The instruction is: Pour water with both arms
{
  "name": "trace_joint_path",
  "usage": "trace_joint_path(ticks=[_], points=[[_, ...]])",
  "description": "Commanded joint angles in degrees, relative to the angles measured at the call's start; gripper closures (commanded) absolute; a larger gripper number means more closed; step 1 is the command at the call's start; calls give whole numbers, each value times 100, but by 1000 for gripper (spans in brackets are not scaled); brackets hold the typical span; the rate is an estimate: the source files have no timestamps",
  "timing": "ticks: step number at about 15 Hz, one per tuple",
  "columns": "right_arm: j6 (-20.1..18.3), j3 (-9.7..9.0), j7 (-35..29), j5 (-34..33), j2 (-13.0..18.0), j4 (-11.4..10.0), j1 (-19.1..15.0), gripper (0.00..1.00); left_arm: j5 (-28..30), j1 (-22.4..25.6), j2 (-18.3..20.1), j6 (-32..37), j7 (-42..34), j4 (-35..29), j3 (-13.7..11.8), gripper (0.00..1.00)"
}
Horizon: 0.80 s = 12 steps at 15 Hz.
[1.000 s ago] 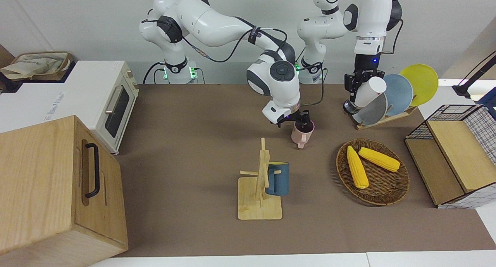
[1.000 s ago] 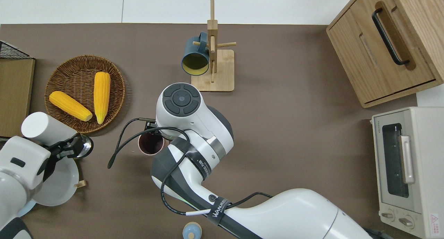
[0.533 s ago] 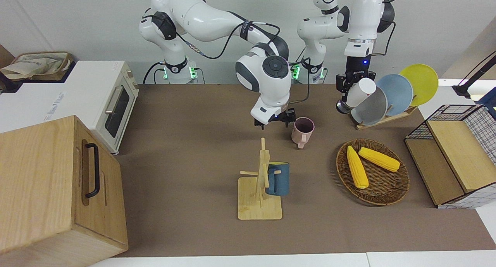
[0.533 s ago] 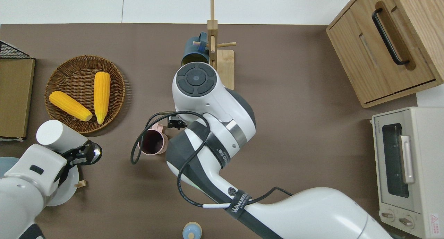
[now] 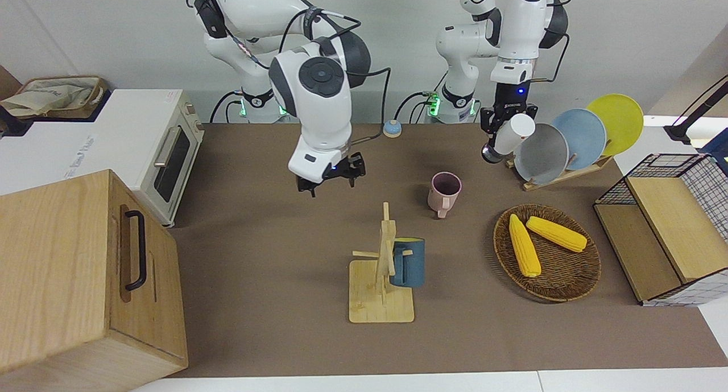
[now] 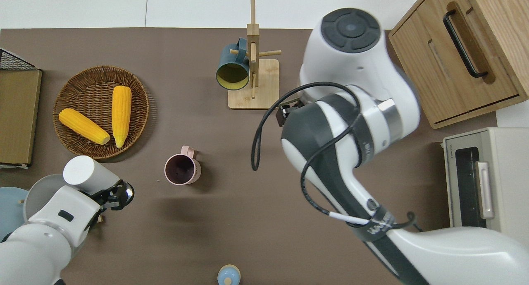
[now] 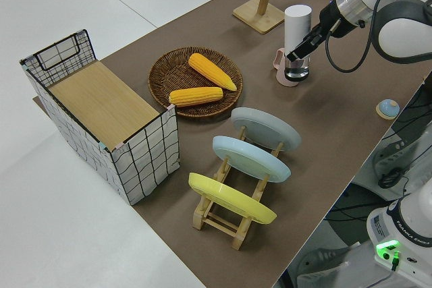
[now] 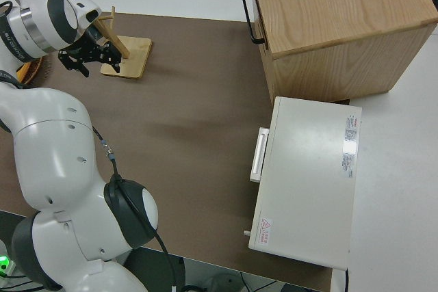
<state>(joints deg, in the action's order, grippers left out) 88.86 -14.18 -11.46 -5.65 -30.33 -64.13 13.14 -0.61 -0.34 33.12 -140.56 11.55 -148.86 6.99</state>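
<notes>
My left gripper (image 5: 493,128) is shut on a white bottle (image 5: 513,133) with a silver base and holds it tilted in the air, over the table between the plate rack and the pink mug, as the overhead view (image 6: 112,192) shows. The pink mug (image 5: 444,190) stands upright on the brown table, its dark inside showing in the overhead view (image 6: 181,169). My right gripper (image 5: 331,180) is open and empty, up in the air over the table near the mug tree's base toward the right arm's end; the arm hides most of it in the overhead view (image 6: 285,113).
A wooden mug tree (image 5: 382,269) carries a blue mug (image 5: 409,262). A wicker basket (image 5: 569,284) holds two corn cobs. A plate rack (image 5: 569,141), a wire crate (image 5: 705,181), a wooden cabinet (image 5: 68,278), a toaster oven (image 5: 142,141) and a small blue knob (image 5: 391,129) stand around.
My right gripper has let go of the pink mug, risen and swung away toward the right arm's end. My left gripper has carried the bottle closer to the mug.
</notes>
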Motion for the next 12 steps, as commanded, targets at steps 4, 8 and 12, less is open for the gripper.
trace_joint_path(ticks=[4, 8, 12], points=[[-97, 196, 434, 29, 834, -888, -628, 11, 202, -580, 572, 37, 41, -468, -206, 1000], [25, 345, 776, -15, 1353, -1530, -953, 11, 220, -844, 696, 37, 75, -714, -215, 1000], [114, 679, 847, 29, 1714, -1865, -1191, 11, 377, -1195, 696, 46, 146, -820, -215, 1000]])
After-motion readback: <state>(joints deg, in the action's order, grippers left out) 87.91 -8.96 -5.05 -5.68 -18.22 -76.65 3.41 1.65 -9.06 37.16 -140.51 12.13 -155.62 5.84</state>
